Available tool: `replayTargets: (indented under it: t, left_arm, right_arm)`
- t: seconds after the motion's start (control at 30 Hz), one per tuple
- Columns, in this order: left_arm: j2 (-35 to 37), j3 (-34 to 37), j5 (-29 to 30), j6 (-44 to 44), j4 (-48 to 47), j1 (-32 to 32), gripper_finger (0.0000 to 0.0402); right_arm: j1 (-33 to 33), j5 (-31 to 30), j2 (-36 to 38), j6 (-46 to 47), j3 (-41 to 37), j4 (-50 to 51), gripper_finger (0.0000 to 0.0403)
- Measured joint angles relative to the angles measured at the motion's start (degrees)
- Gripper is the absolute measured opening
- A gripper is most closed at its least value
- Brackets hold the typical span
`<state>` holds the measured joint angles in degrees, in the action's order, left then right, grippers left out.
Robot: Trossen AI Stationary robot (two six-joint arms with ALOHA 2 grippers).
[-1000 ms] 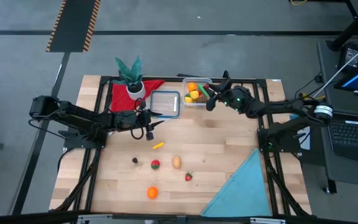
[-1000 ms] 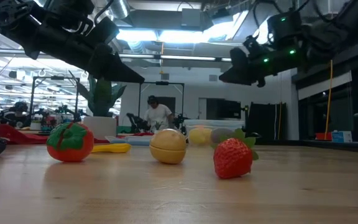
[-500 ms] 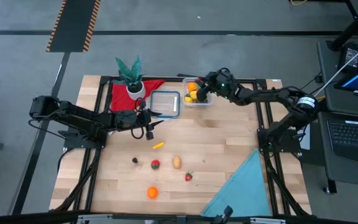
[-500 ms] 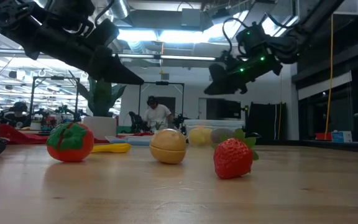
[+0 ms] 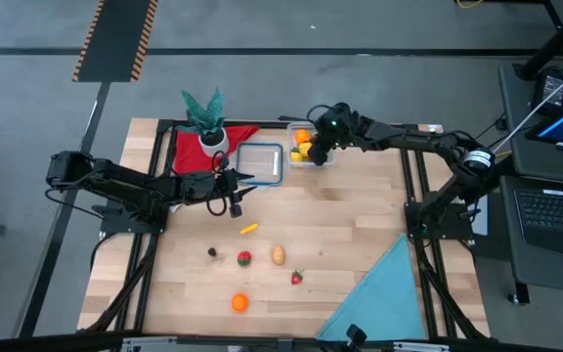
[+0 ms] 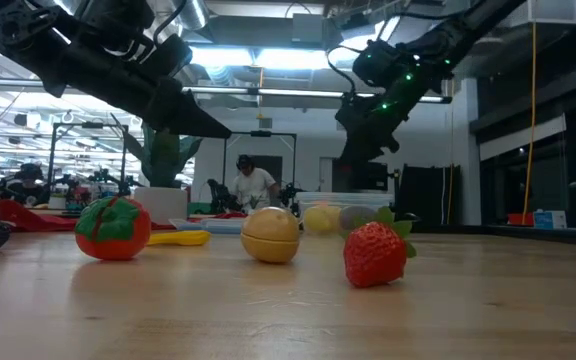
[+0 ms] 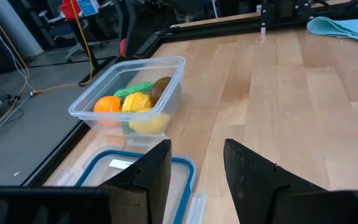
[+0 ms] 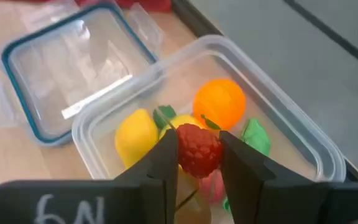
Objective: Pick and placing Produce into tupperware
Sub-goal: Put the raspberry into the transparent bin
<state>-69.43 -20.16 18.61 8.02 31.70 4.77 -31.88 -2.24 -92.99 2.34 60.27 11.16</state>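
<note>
The clear tupperware (image 5: 307,147) stands at the table's far edge and holds an orange (image 8: 219,102), yellow pieces (image 8: 135,134) and green pieces. My right gripper (image 5: 317,148) hangs over it, shut on a red berry (image 8: 197,149). My left gripper (image 5: 235,203) hovers open near the lid, with nothing between its fingers (image 7: 194,168). Loose produce lies on the near half of the table: a yellow piece (image 5: 249,229), a small dark piece (image 5: 213,252), a tomato (image 5: 244,258), a potato (image 5: 278,255), a strawberry (image 5: 297,278) and an orange (image 5: 239,302). My right gripper pinches the red berry by its two sides (image 8: 183,152) between its two fingers (image 8: 160,162). The fingers slant downward from the table's right side. The berry is lifted clear, above the fruit in the tupperware.
A clear lid with a blue rim (image 5: 259,163) lies left of the tupperware. A potted plant (image 5: 207,121) stands on a red cloth (image 5: 194,154) at the far left. A blue cloth (image 5: 381,293) covers the near right corner. A person (image 6: 255,184) shows in the room behind.
My right gripper has reached toward the table's far left with the red berry and has tipped from nearly level to slanting down. It now hangs over the tupperware, still shut on the berry. The left arm has kept still.
</note>
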Motion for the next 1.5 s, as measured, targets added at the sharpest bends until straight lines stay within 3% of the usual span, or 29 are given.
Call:
replayTargets:
  t: [0.23,0.63,0.93,1.23,1.5]
  left_arm:
    - [-0.02,0.00,0.00,-0.23,0.00,-0.02,0.0140]
    - [-0.02,0.00,0.00,-0.07,0.00,-0.02,0.0140]
    - [0.00,0.00,0.00,0.10,-0.28,-0.02,0.0140]
    - [0.00,0.00,0.00,0.12,-2.65,0.00,0.0140]
    - [-0.02,0.00,0.00,0.12,-2.76,-0.02,0.0140]
  right_arm:
    - [0.22,0.00,-3.44,-2.64,4.78,7.24,0.0098]
    - [0.22,4.92,-11.59,-7.53,11.41,4.16,0.0098]
    - [-1.15,5.05,-18.46,-9.00,19.19,8.53,0.0098]
    - [-1.88,6.46,-21.05,-8.77,21.99,11.47,0.0099]
    - [-1.88,6.45,-21.05,-7.35,22.04,10.50,0.0160]
